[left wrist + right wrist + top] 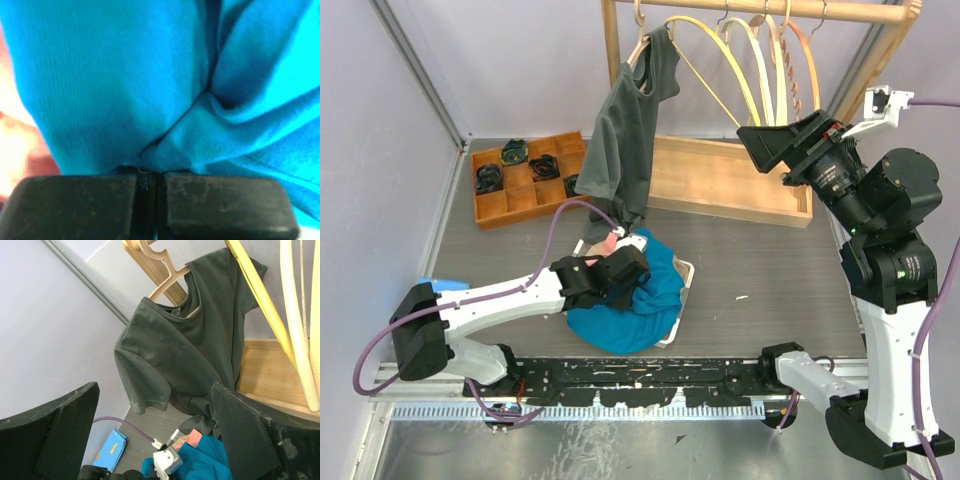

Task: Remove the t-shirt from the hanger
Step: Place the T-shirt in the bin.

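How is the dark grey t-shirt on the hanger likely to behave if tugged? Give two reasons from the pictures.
Probably floppy and light: the grey t-shirt hangs in loose folds, one shoulder slumped. It will likely snag rather than slide free, since its collar loops round the wooden hanger.

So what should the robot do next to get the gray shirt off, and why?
Probably ease the right gripper toward the shoulder of the gray t-shirt. Its jaws stand open facing the shirt, which hangs on the wooden hanger, while the left gripper is shut low by the hem.
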### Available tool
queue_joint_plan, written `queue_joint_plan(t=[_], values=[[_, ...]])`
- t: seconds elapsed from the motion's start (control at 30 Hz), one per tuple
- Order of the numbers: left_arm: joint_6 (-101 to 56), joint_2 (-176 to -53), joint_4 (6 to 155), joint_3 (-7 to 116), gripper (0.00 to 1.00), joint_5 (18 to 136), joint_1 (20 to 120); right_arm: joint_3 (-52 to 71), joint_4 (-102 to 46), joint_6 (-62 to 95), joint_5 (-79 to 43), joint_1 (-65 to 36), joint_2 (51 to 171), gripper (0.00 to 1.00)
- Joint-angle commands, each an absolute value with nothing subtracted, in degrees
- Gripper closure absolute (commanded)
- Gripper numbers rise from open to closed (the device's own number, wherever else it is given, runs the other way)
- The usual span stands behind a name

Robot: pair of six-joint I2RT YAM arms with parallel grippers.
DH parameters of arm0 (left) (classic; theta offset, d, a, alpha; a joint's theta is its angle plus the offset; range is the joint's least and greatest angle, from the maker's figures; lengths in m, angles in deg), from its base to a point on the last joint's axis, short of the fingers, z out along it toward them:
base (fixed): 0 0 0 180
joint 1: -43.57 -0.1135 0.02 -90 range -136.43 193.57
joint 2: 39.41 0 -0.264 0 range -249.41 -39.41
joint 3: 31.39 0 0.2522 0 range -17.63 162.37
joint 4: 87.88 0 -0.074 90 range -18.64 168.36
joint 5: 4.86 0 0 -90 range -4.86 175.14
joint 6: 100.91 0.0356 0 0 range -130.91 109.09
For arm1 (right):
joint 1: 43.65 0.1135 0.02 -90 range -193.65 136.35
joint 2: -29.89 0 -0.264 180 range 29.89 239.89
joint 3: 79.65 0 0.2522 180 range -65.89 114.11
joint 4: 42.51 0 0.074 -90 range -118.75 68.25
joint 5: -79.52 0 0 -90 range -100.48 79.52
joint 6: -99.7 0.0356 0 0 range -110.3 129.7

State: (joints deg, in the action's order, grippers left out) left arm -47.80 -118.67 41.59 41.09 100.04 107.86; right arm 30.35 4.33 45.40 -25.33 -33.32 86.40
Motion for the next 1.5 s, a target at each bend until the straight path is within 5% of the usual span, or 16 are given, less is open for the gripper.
queue_joint_plan(t=[0.0, 0.13, 0.37, 0.73, 1.47], values=[[-49.2, -121.9, 36.2, 40.7, 1.00, 97.3, 108.1, 32.5, -1.6, 48.2, -27.0, -33.5, 87.3, 0.00], [-48.2, -120.3, 32.5, 46.8, 0.95, 100.1, 108.1, 32.2, -5.0, 50.8, -27.3, -33.5, 89.3, 0.00], [-46.7, -117.2, 23.2, 58.0, 0.50, 103.6, 108.1, 32.5, -11.0, 54.2, -28.8, -33.4, 93.6, 0.00], [-49.0, -109.8, 8.7, 69.9, 0.01, 111.3, 108.1, 32.0, -15.3, 54.2, -27.7, -33.0, 96.6, 0.00], [-21.4, -108.1, 39.7, 91.6, 0.02, 120.8, 106.7, 22.6, -27.5, 55.3, -29.7, -33.1, 95.1, 0.00]])
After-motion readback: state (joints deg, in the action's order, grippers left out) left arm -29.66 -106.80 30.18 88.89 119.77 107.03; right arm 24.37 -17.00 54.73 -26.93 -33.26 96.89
